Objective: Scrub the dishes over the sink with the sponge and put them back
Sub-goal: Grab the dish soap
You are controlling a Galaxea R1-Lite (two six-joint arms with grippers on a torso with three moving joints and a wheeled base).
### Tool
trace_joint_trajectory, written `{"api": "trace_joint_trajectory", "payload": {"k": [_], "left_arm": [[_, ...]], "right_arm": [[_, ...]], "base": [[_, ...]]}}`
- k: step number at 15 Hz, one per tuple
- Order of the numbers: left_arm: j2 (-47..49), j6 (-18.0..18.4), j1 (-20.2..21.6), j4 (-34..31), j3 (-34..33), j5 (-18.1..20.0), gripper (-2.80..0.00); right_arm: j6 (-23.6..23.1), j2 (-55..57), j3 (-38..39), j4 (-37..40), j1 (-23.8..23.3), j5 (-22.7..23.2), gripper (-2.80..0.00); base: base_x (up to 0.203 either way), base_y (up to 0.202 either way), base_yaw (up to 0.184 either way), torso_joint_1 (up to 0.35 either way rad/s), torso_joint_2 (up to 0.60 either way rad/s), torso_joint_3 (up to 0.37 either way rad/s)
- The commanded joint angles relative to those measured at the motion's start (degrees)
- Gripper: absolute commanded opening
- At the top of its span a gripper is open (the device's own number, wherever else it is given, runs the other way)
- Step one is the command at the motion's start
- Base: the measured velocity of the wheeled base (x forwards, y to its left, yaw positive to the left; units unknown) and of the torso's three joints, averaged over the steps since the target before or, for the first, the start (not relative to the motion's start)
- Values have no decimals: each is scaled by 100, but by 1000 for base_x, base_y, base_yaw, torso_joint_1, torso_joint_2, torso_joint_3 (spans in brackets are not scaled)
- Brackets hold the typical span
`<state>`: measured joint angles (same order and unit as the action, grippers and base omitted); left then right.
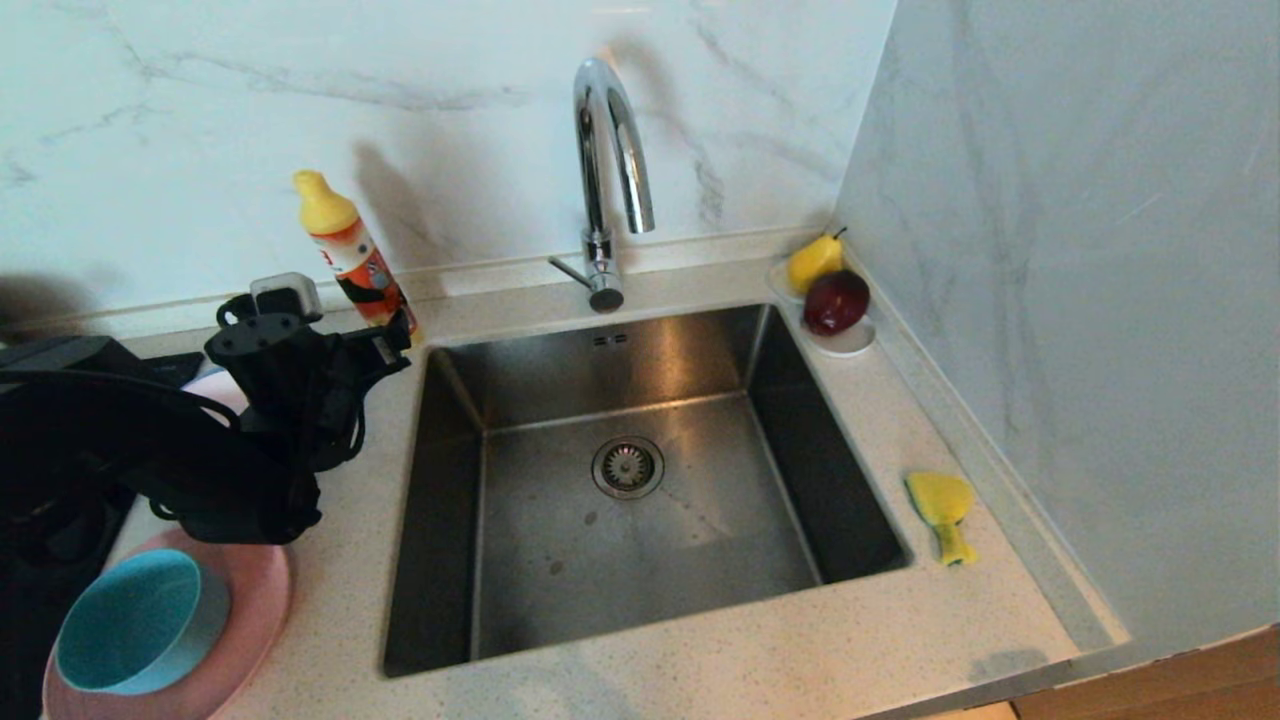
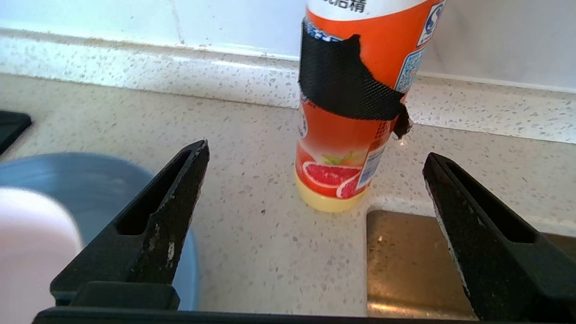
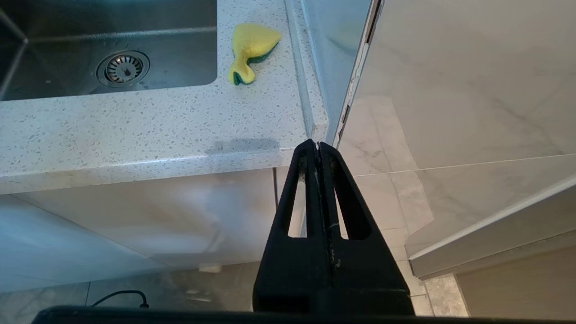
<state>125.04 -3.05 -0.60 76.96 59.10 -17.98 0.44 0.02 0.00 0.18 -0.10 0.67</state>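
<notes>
Steel sink [image 1: 640, 480] is sitting empty; the left pincer [image 2: 315, 193] is hanging spread wide over the worktop [image 1: 700, 650] beside the blue plate [image 2: 54, 175] — apparently lining up a pickup. The sponge [image 1: 942, 512] is waiting right of the sink, while the right pincer [image 3: 318, 146] is parked below, pressed together.

A pale speckled stone tabletop [image 1: 700, 640] ran beneath a white, grey-veined marble backsplash [image 1: 200, 110] and met a matching marble side wall [image 1: 1080, 300] on the right, with a low raised lip where tabletop and walls joined. A curved chrome faucet [image 1: 605, 180] rose at the back, catching bright reflections. Below the tabletop's front edge were glossy pale cabinet fronts [image 3: 135, 225] and a light, veined tile floor [image 3: 396, 202], on which a dark cable [image 3: 121, 297] lay.
</notes>
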Motion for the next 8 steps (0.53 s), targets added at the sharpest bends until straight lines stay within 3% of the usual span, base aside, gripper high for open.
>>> {"api": "trace_joint_trajectory", "payload": {"k": [1,8], "left_arm": [[147,15,-2,26,148,-13,0],[472,141,-2,23,626,-4,0]], "right_arm": [[0,-2,0,-1,1,3,-280],[0,-8,0,-1,1,3,-280]], "base": [[0,0,0,0,0,0],[0,0,0,0,0,0]]}}
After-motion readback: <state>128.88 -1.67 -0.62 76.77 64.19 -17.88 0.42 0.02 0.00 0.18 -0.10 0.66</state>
